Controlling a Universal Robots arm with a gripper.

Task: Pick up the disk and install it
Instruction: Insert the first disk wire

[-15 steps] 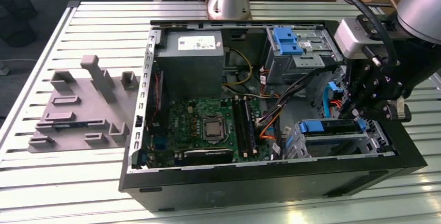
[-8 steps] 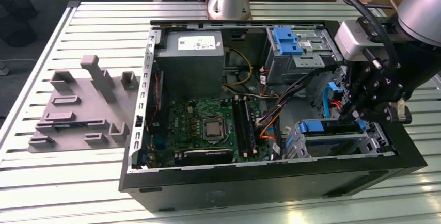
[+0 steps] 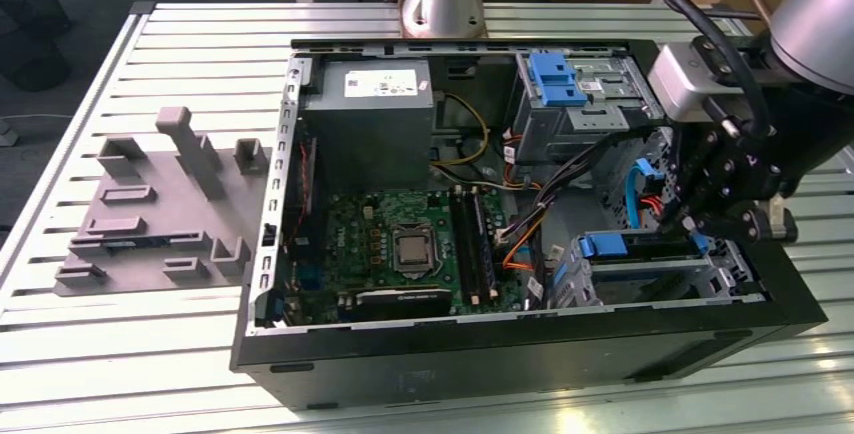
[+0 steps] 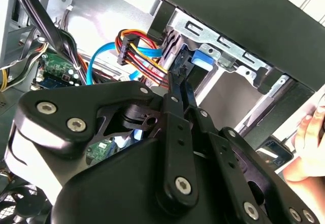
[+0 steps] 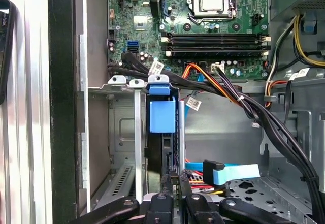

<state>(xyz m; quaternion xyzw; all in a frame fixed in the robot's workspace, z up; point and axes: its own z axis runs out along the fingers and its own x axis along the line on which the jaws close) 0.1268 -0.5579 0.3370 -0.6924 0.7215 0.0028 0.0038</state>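
The disk (image 3: 622, 246), in its blue plastic frame, stands on edge in a slot of the lower drive cage (image 3: 667, 279), at the exterior view's right inside the open computer case. In the first wrist view the blue frame tab (image 5: 161, 113) shows with the disk's dark edge (image 5: 163, 153) below it. My gripper (image 3: 666, 222) hangs just over that cage. Its two thin fingers (image 4: 177, 89) are pressed together, with the tips at the end of the blue frame (image 4: 203, 59) and nothing between them.
A bundle of black, orange and blue cables (image 5: 238, 102) runs close beside the cage. The motherboard (image 3: 400, 244), grey power-supply box (image 3: 367, 124) and an upper cage with a blue bracket (image 3: 558, 79) fill the case. A grey fixture plate (image 3: 154, 204) lies outside. A hand (image 4: 310, 132) shows beyond the case wall.
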